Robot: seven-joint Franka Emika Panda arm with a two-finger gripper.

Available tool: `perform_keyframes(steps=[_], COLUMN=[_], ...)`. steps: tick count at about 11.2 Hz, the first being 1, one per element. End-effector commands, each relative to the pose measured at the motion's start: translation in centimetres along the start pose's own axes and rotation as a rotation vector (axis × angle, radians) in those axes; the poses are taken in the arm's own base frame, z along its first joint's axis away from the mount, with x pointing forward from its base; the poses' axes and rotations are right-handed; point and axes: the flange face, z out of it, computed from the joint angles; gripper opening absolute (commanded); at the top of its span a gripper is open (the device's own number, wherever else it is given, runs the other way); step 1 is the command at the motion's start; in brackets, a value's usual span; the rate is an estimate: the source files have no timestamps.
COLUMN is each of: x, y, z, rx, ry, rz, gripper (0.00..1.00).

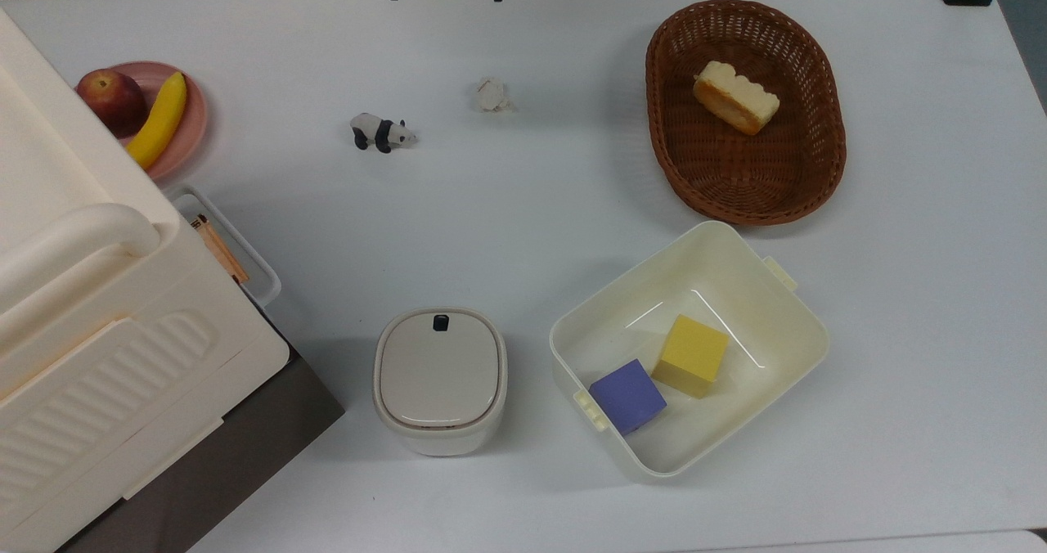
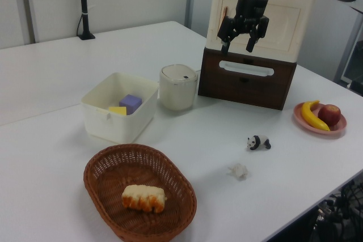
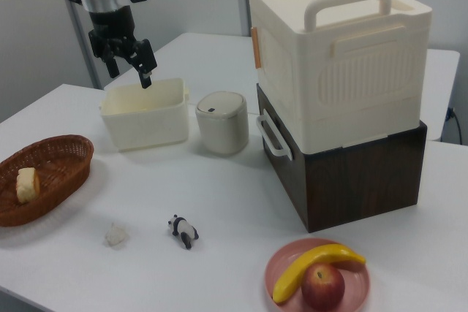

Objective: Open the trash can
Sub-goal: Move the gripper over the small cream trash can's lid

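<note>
The trash can (image 1: 440, 377) is a small cream-white bin with a flat greyish-beige lid, and that lid lies shut. A small black push button (image 1: 441, 322) sits at the lid's far edge in the top view. The trash can (image 2: 177, 86) stands between a cream tub and a dark cabinet, and it appears again in the right view (image 3: 222, 122). My gripper (image 2: 238, 42) hangs open and empty high above the table, up and to the left view's right of the trash can. In the right view the gripper (image 3: 130, 74) hovers above the tub's far left corner.
A lidless cream tub (image 1: 736, 258) holds a yellow cube (image 1: 692, 353) and a purple cube (image 1: 627, 394). A big cream ribbed box (image 3: 336, 56) sits on a dark brown cabinet (image 3: 351, 173). Also on the table: wicker basket (image 1: 679, 160) with bread, panda figure (image 1: 381, 132), crumpled scrap (image 1: 492, 95), pink fruit plate (image 1: 192, 119).
</note>
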Motion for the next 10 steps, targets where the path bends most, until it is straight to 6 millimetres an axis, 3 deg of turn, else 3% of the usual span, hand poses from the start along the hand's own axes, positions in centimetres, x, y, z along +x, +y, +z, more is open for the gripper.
perform_keyframes(steps=[1, 10], x=[-0.05, -0.01], y=[0.52, 0.19], z=[-1.16, -0.52], rx=[0.015, 0.013], ry=[0.066, 0.050], rz=[-0.081, -0.052], gripper=[1.00, 1.00])
